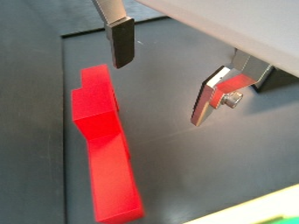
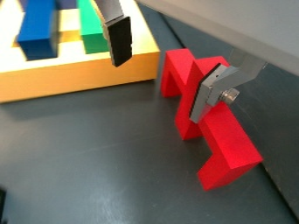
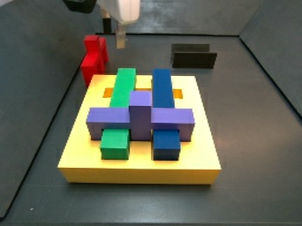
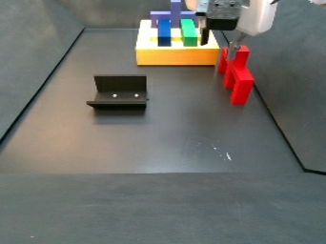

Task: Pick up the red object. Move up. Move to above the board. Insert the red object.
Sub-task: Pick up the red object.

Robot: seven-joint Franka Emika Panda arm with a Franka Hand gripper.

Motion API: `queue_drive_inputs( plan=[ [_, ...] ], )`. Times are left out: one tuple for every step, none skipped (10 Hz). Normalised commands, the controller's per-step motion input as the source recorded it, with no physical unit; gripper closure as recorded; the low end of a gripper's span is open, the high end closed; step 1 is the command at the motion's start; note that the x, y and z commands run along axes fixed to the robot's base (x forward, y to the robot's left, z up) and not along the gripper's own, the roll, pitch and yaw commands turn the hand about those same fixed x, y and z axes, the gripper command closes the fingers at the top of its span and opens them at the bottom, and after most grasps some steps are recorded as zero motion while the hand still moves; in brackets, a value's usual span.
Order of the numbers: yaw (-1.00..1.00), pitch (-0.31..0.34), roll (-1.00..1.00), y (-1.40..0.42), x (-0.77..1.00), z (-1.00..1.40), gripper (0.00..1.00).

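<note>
The red object (image 2: 218, 133) lies on the dark floor right beside the board (image 2: 70, 77), a yellow slab with green and blue bars. It shows in both side views (image 3: 94, 55) (image 4: 237, 72) and in a wrist view (image 1: 103, 144). My gripper (image 2: 163, 74) is open and empty, hovering above and to one side of the red object. Nothing is between the fingers (image 1: 121, 45). The board's purple cross block (image 3: 139, 115) shows in a side view.
The dark fixture (image 4: 118, 92) stands on the floor away from the board, also seen in a side view (image 3: 195, 56). Dark walls enclose the floor. The red object lies close to one wall (image 3: 53, 53).
</note>
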Motion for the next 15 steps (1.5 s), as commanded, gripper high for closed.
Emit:
queue_drive_inputs(
  plan=[
    [-0.70, -0.060, -0.08, -0.06, -0.21, -0.11, 0.00],
    [-0.70, -0.069, -0.11, -0.04, -0.22, -0.14, 0.00],
    [-0.74, -0.097, -0.12, -0.05, -0.28, -0.15, 0.00],
    [-0.70, -0.071, -0.11, -0.01, -0.21, -0.10, 0.00],
    [-0.69, -0.050, -0.09, 0.00, -0.23, -0.04, 0.00],
    [-0.68, -0.050, -0.07, 0.00, -0.26, 0.00, 0.00],
    [-0.64, -0.044, -0.06, 0.00, -0.19, 0.00, 0.00],
    [-0.57, -0.031, -0.04, 0.00, -0.29, 0.00, 0.00],
    [-0.36, -0.033, -0.03, 0.00, -0.53, 0.00, 0.00],
    [-0.25, -0.063, -0.04, 0.00, -0.41, -0.04, 0.00],
    [-0.22, -0.064, -0.04, 0.00, -0.30, -0.05, 0.00],
    [0.00, -0.036, -0.01, 0.00, 0.00, -0.05, 0.00],
    [0.00, -0.001, 0.00, 0.00, 0.09, -0.11, 0.00],
    [0.00, 0.000, 0.00, 0.00, 0.10, -0.09, 0.00],
    [0.00, 0.000, 0.00, 0.00, 0.11, -0.07, 0.00]
  ],
)
